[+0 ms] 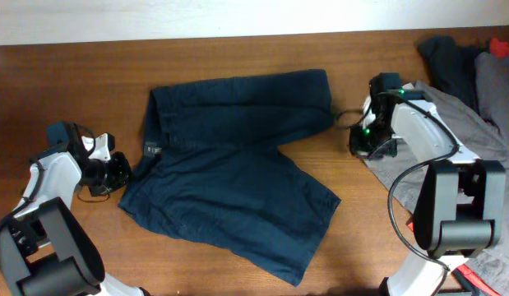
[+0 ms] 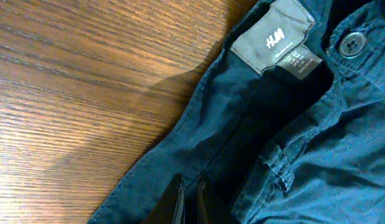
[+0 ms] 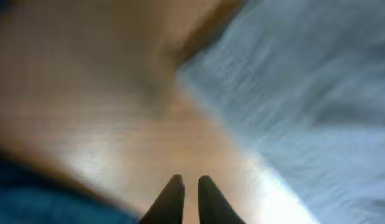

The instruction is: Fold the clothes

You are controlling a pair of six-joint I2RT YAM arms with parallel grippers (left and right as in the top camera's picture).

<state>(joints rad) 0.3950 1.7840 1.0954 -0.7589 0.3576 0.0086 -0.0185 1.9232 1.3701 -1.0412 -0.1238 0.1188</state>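
Observation:
Dark navy shorts [image 1: 238, 181] lie spread flat on the wooden table, waistband to the left and legs to the right. My left gripper [image 1: 121, 171] is at the waistband's left edge. In the left wrist view its fingertips [image 2: 189, 196] are pressed close together on the waistband fabric [image 2: 316, 155], below the grey H&M label [image 2: 276, 40] and a button [image 2: 352, 43]. My right gripper [image 1: 358, 141] is just right of the upper leg hem. In the blurred right wrist view its fingers [image 3: 190, 186] are shut and empty over bare wood, with a corner of the shorts [image 3: 30, 199] at lower left.
A pile of other clothes sits at the right edge: a grey garment [image 1: 451, 123], also shown in the right wrist view [image 3: 304, 93], a dark one [image 1: 447, 53] and a bit of red [image 1: 502, 48]. Bare table [image 1: 73, 82] lies to the left and behind the shorts.

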